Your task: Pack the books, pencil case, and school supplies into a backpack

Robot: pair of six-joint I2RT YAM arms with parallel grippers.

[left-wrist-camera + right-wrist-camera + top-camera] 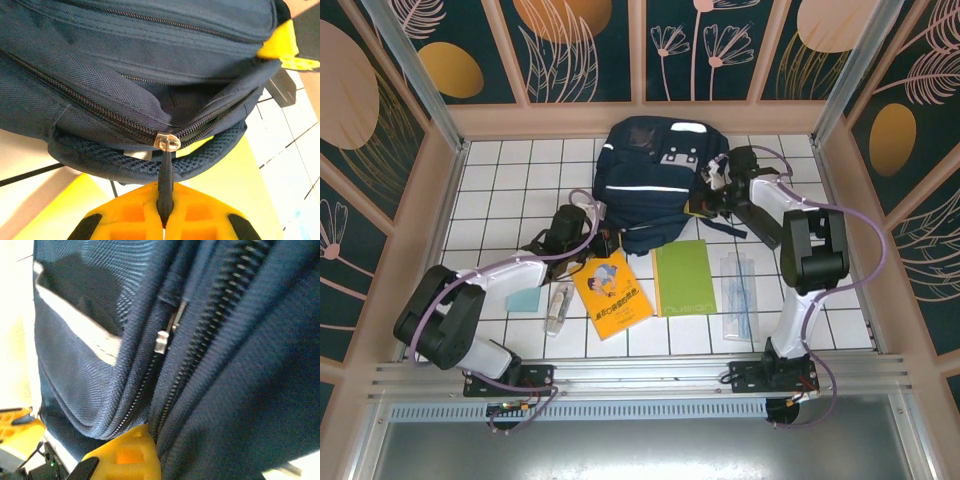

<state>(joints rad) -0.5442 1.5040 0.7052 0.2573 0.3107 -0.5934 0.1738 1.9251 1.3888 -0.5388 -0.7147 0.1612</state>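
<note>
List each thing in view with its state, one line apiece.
left gripper, shut on zip pull.
right gripper, shut on backpack fabric beside a zipper.
backpack, lying on table, zipper partly open.
orange book, closed, flat on table, unpacked.
green book, closed, flat, unpacked.
sleeve, flat on table, unpacked.
tube packet, on table.
card, on table.

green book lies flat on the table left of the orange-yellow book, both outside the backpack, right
No: the top external view shows the green book right of the orange-yellow book; both lie flat on the table, outside the backpack.
</note>
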